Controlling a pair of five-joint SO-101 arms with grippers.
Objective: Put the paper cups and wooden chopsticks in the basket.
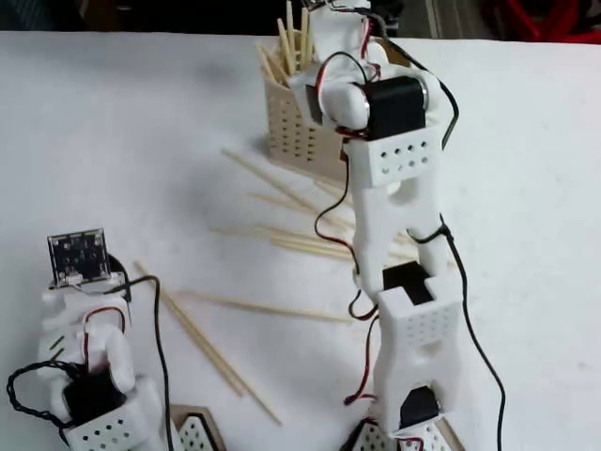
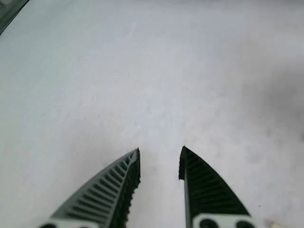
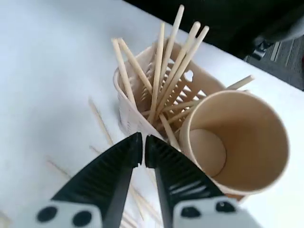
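Note:
A cream slotted basket (image 3: 135, 111) holds several wooden chopsticks (image 3: 159, 80) standing on end, and a paper cup (image 3: 237, 142) sits upright in it beside them. My right gripper (image 3: 143, 147) hovers just above the basket's near rim, shut with nothing between its fingers. In the high view the right arm (image 1: 394, 188) stretches up the table to the basket (image 1: 296, 127). Several loose chopsticks (image 1: 300, 242) lie on the table in front of the basket, with more (image 1: 202, 343) nearer the left arm. My left gripper (image 2: 159, 161) is open over bare white table.
The left arm's base (image 1: 89, 385) sits at the lower left with a black cable looped beside it. The white tabletop (image 1: 122, 132) stretches wide to the left of the basket. The right arm's cable (image 1: 470, 319) trails along its right side.

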